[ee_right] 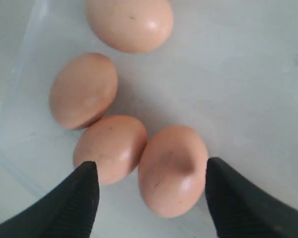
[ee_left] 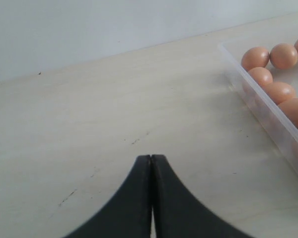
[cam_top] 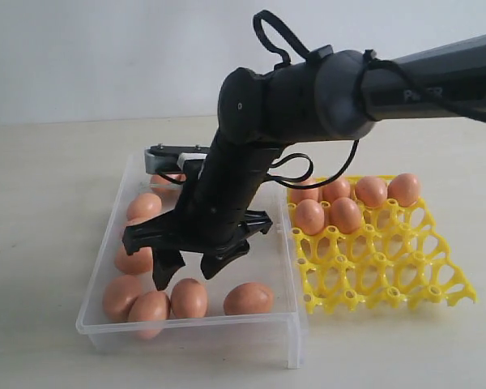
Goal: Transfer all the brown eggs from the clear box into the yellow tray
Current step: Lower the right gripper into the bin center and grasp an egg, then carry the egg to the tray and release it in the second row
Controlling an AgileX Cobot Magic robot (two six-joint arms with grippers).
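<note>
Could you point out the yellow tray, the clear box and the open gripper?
yellow tray (cam_top: 378,261), exterior view, lattice among its empty cups.
clear box (cam_top: 227,336), exterior view, its front wall.
right gripper (cam_top: 186,279), exterior view, midway between its open fingertips.

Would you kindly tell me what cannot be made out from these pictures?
1. Exterior view: the right arm hides the middle of the clear box, so the brown eggs inside cannot be counted.
2. Exterior view: the left claw lies outside the frame.
3. Left wrist view: the picture's edge cuts off most of the clear box.
4. Right wrist view: whether the right claw touches the egg between its fingers is unclear.
</note>
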